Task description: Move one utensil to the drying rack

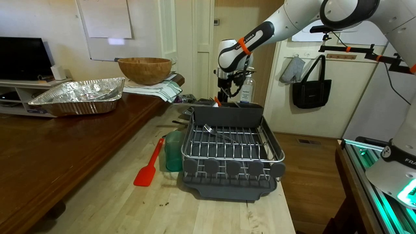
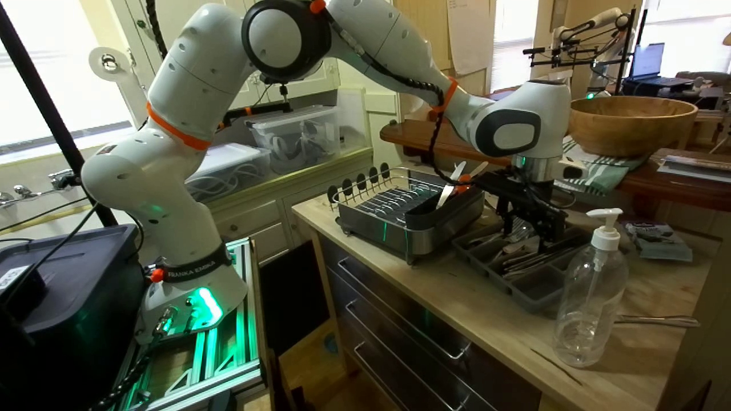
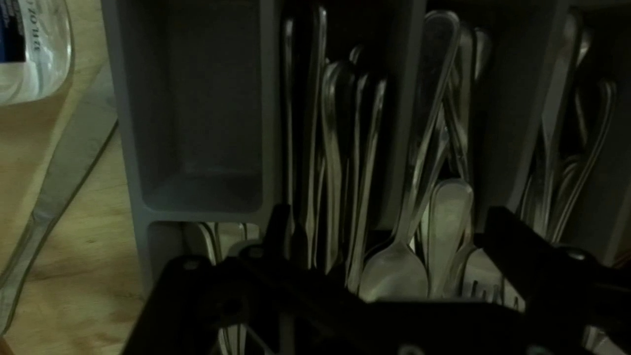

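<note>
My gripper is open in the wrist view (image 3: 389,219). Its fingers straddle a compartment of the grey cutlery tray (image 3: 273,148) that holds spoons and forks. A spoon (image 3: 394,271) lies between the fingers, and nothing is gripped. My gripper (image 2: 534,234) is over or inside the tray in an exterior view; exact height is unclear. No thin dark stick-like utensil can be told apart among the metal cutlery. The dark grey drying rack (image 1: 229,191) also shows in an exterior view (image 2: 388,237). A silver fork (image 1: 221,134) lies across its prongs.
A pump bottle (image 2: 591,308) stands beside the cutlery tray. A metal knife (image 3: 59,172) lies on the counter there. A red spatula (image 1: 150,165) and green cup (image 1: 174,151) lie beside the rack. The rack's caddy (image 1: 229,117) holds upright utensils. A wooden bowl (image 1: 144,70) stands on the raised counter.
</note>
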You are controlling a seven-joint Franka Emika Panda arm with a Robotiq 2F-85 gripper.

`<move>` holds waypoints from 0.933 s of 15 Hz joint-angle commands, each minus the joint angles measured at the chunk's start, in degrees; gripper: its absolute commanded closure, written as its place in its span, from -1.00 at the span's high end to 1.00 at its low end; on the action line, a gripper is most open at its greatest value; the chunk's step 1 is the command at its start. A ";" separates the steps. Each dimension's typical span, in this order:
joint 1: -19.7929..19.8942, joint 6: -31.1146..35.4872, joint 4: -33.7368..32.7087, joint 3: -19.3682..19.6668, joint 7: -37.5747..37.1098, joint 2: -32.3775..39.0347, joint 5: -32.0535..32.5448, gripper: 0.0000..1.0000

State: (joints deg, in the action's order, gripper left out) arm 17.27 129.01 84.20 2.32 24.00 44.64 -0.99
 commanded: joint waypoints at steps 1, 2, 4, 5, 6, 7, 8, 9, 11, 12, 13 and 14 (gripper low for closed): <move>1.39 -0.16 -2.63 -1.30 2.18 2.54 -0.71 1.00; 1.69 -0.47 -3.15 -1.58 2.40 2.94 -1.09 0.65; 2.10 -0.91 -4.19 -1.93 2.06 3.73 -1.62 0.46; 2.26 -1.08 -4.89 -2.11 1.68 4.20 -1.98 0.38; 2.41 -1.28 -5.52 -2.22 1.10 4.67 -2.40 0.27; 2.55 -1.62 -6.28 -2.28 0.44 5.18 -2.88 0.08; 2.61 -1.57 -6.87 -2.20 -0.16 5.60 -3.18 0.14; 2.73 -1.73 -7.54 -2.13 -0.62 6.10 -3.51 0.21; 2.75 -1.71 -8.77 -1.66 -2.55 7.09 -4.07 0.15; 2.80 -1.88 -9.23 -1.64 -3.07 7.52 -4.19 0.16; 2.73 -1.77 -9.57 -1.56 -3.68 7.85 -4.17 0.07; 2.67 -1.49 -9.87 -1.49 -4.29 8.24 -4.14 -0.04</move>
State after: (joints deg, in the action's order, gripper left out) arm 19.72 128.83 77.98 0.88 21.72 49.98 -3.89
